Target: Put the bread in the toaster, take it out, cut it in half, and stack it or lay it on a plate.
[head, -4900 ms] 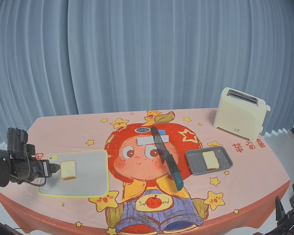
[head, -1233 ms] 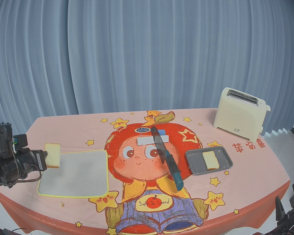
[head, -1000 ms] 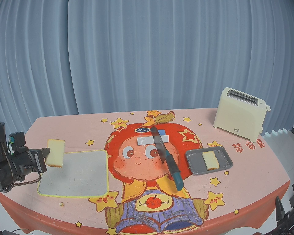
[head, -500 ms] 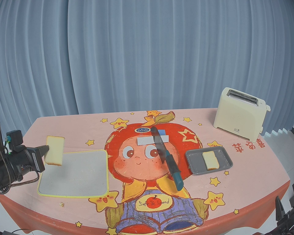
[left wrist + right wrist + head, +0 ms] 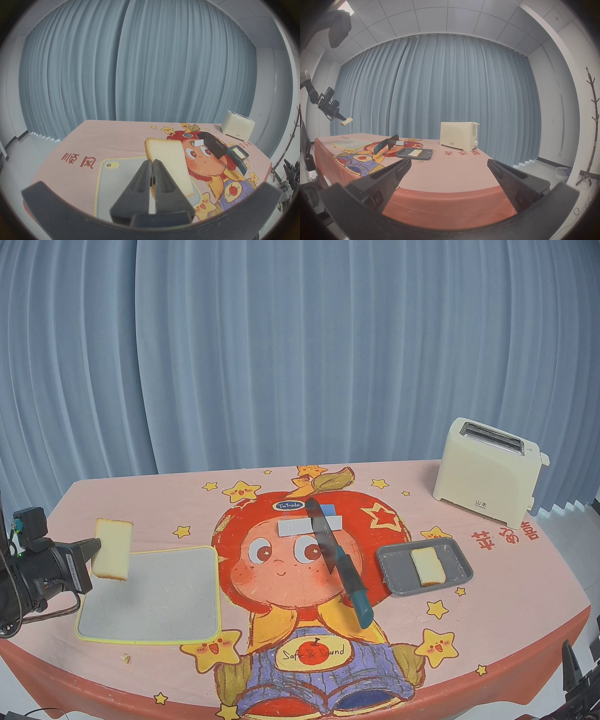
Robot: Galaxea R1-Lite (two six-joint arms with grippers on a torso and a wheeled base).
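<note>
My left gripper (image 5: 94,549) (image 5: 152,168) is shut on a half slice of bread (image 5: 113,549) (image 5: 168,165), held up in the air over the left end of the grey cutting board (image 5: 150,593) (image 5: 118,181). A second bread piece (image 5: 428,565) (image 5: 415,152) lies on the grey plate (image 5: 392,564) (image 5: 403,153) at the right. The cream toaster (image 5: 487,471) (image 5: 458,135) stands at the far right corner. A knife (image 5: 340,565) with a teal handle lies across the table's middle. My right gripper (image 5: 448,175) hangs open just off the table's near right edge.
A small crumb (image 5: 125,657) lies near the table's front edge, below the cutting board. A white and blue label (image 5: 307,522) sits under the knife blade. The curtain (image 5: 300,352) closes off the back.
The left gripper closed on the bread that lay on the cutting board and lifted it off, holding it upright. It is moving now. The head view shifted slightly.
</note>
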